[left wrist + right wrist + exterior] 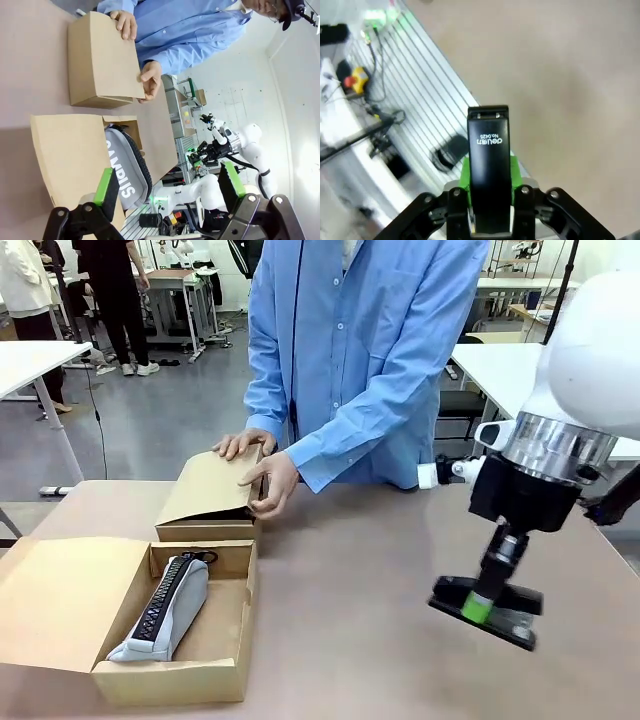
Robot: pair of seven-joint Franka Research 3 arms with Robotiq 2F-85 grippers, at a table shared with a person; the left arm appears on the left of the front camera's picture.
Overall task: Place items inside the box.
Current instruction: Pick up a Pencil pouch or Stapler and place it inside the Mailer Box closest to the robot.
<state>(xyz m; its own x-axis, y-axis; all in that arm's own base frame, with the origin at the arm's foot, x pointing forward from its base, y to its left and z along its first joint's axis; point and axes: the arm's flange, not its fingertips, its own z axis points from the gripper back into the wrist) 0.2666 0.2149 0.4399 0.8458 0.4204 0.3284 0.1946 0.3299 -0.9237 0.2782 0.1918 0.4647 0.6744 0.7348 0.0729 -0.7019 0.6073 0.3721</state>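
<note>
The right arm [590, 350] is a glossy white rounded shell. A silver ring and a black wrist block sit just above the right gripper [482, 606] (black, bright green pad). The left gripper [167, 182] has green-faced fingers [106, 186] with silver screws at their black bases. The person wears a long-sleeved light-blue shirt [370, 360].

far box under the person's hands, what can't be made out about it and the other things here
Far box: contents hidden by its lowered flap and the person's hands, front view.
Open box: floor beneath the pencil case covered by it, front view.
Stapler: rear end hidden between the right jaws, right wrist view.
</note>
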